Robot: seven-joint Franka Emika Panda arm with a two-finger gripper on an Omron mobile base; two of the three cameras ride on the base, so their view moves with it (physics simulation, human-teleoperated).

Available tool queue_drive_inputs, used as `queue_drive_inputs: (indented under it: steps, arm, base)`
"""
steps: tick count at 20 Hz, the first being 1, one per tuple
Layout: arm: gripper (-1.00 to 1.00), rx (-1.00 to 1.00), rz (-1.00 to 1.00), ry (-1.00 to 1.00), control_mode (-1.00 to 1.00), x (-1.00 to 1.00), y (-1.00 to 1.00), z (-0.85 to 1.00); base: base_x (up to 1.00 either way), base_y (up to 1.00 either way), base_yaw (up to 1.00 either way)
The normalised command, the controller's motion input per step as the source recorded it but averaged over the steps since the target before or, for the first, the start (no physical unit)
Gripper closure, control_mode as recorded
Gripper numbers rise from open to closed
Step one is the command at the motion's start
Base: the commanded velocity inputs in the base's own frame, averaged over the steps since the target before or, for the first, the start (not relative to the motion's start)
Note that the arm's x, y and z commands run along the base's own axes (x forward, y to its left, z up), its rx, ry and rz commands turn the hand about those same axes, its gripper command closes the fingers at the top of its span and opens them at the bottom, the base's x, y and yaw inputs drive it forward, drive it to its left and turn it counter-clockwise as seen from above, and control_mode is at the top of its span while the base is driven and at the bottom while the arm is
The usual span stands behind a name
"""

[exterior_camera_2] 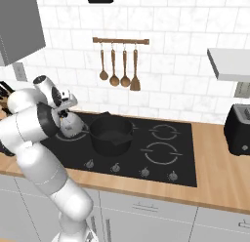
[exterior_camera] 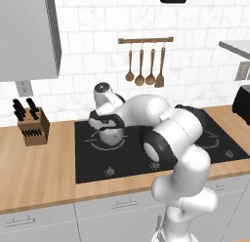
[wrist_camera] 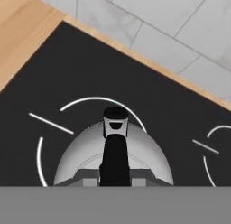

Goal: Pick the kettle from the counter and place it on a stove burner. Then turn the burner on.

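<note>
The kettle (wrist_camera: pixel 115 157) stood over the large stove burner (wrist_camera: pixel 43 160) at the back left of the black cooktop (exterior_camera: pixel 93 165), the gripper (exterior_camera: pixel 105 122) directly above its black handle (wrist_camera: pixel 115 155). I could not tell whether the fingers were pinching that handle or standing apart. To finish the placement well, I judged the kettle should sit centred inside the ring before release, and the hand should lift straight up, clear of the black pot (exterior_camera_2: pixel 111 133) alongside. No brand, label or legible writing appeared anywhere.
</note>
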Motion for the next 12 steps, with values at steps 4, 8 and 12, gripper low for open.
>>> queue_drive_inputs:
  steps: [4, 8, 12]
  arm:
    - [1.00, 0.02, 0.00, 0.00, -1.00, 0.29, 0.00, 0.00]
    - [1.00, 0.15, 0.00, 0.04, -1.00, 0.07, 0.18, -0.05]
    - [1.00, 0.11, 0.00, 0.03, -1.00, 0.01, 0.18, -0.03]
  base:
    - [0.00, 0.00, 0.00]
    - [0.00, 0.00, 0.00]
    - [0.00, 0.00, 0.00]
